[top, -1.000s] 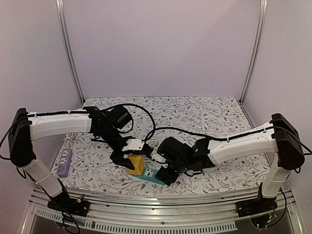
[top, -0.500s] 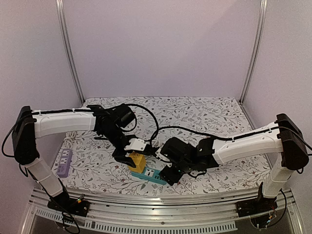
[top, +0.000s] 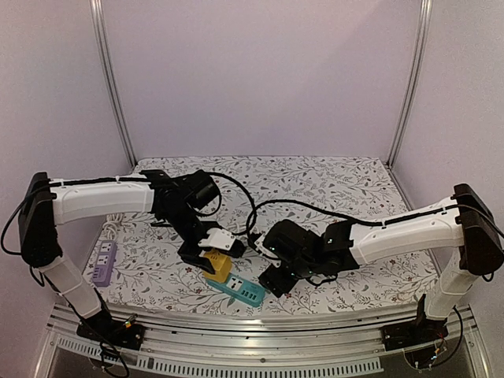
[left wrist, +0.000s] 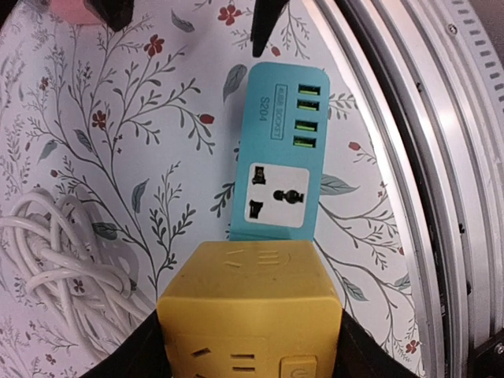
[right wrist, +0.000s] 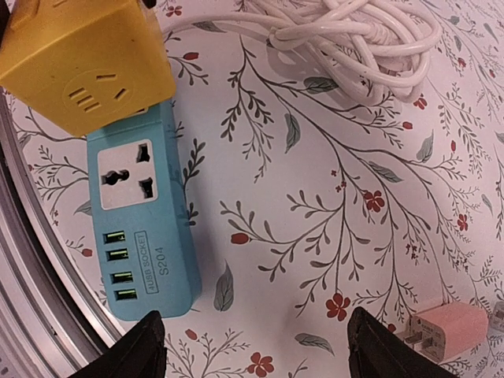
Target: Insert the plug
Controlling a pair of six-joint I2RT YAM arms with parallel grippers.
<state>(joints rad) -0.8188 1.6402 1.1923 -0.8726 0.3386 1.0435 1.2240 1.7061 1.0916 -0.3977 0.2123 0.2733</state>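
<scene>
My left gripper [top: 211,253] is shut on a yellow cube adapter [top: 219,266], with black fingers on both of its sides in the left wrist view [left wrist: 250,331]. The cube [left wrist: 250,303] sits over one end of a teal power strip [left wrist: 279,169], which lies flat by the table's near edge [top: 238,290]. I cannot tell whether the two are joined. My right gripper [top: 272,281] is open and empty just right of the strip. In the right wrist view it [right wrist: 256,354] hovers over bare cloth beside the strip [right wrist: 143,236] and the cube [right wrist: 83,63].
A coiled white cord [right wrist: 354,35] lies behind the strip. A pink plug adapter [right wrist: 447,331] lies near my right gripper. A purple power strip [top: 102,262] sits at the left. The metal table rail [left wrist: 425,197] runs close beside the teal strip.
My right arm has drawn back a little to the right. The teal strip has shifted slightly toward the near edge and shows more. My left gripper still holds the yellow cube.
</scene>
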